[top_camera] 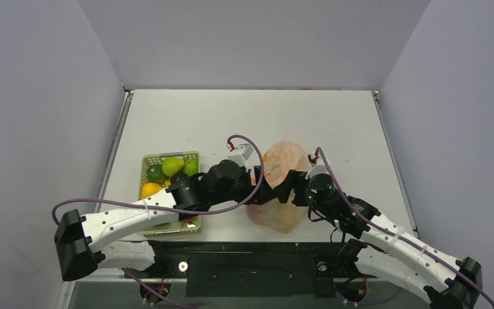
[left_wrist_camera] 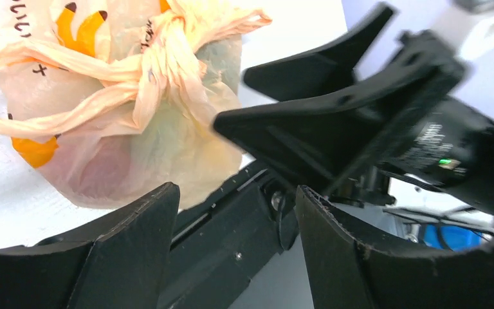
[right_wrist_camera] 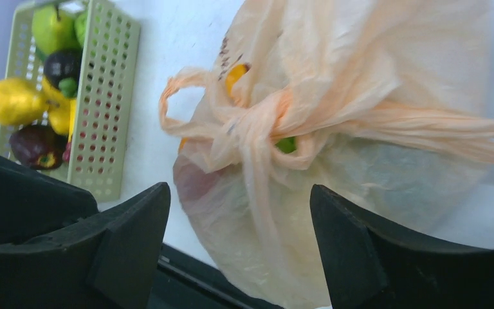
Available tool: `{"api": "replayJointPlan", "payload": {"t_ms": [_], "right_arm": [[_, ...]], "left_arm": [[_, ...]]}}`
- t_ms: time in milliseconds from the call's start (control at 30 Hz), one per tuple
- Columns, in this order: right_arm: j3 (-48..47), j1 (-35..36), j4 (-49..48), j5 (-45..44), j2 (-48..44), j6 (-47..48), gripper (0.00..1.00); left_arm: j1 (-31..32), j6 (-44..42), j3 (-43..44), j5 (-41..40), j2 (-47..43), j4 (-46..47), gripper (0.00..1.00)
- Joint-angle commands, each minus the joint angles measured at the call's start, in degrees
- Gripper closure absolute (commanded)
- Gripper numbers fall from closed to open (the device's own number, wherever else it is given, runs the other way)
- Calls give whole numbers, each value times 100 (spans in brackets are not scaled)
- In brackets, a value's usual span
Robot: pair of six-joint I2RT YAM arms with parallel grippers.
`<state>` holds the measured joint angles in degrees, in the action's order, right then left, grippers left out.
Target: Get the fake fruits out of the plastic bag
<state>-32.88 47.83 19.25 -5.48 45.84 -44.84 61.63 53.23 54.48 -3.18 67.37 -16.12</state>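
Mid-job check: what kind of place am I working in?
Probably a lab test cell, not a home: plain grey walls box in a white table, robot arms are bolted at its near edge, and toy fruit fills a green basket.

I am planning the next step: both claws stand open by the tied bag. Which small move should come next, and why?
Probably move the right claw onto the knot and close on it. The bag is tied shut, a green fruit shows through a gap, and this claw is open.
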Motion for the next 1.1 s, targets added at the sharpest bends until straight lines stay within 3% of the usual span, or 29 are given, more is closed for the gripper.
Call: {"api": "replayJointPlan", "payload": {"t_ms": [0, 100, 267, 400, 467, 567, 700, 867, 1067], "right_arm": [[-431, -611, 1156, -489, -451, 240, 26], [-487, -1453, 1342, -202, -629, 466, 30], [-662, -2874, 1319, 1460, -33, 1050, 45], [-907, -3268, 1345, 2438, 655, 1363, 53], [-856, -3273, 1197, 2684, 748, 1375, 50], [-771, -3273, 952, 3030, 759, 1343, 33], [-782, -3276, 970, 2946, 525, 1332, 24], [-744, -3285, 1133, 2664, 313, 1486, 22], [-686, -3289, 1175, 2772, 371, 1529, 24]], "left_arm": [[110, -167, 506, -744, 456, 153, 36], [149, -301, 714, -891, 677, 355, 36], [160, -486, 1145, -1301, 1267, 162, 34], [188, -446, 1549, -1310, 1895, 109, 28], [239, -473, 1786, -1451, 2190, -44, 27], [277, -553, 2036, -1576, 2592, -180, 29], [353, -721, 2347, -1693, 2948, -395, 35], [394, -771, 2568, -1913, 3197, -674, 55], [452, -708, 2477, -2075, 3165, -692, 58]]}}
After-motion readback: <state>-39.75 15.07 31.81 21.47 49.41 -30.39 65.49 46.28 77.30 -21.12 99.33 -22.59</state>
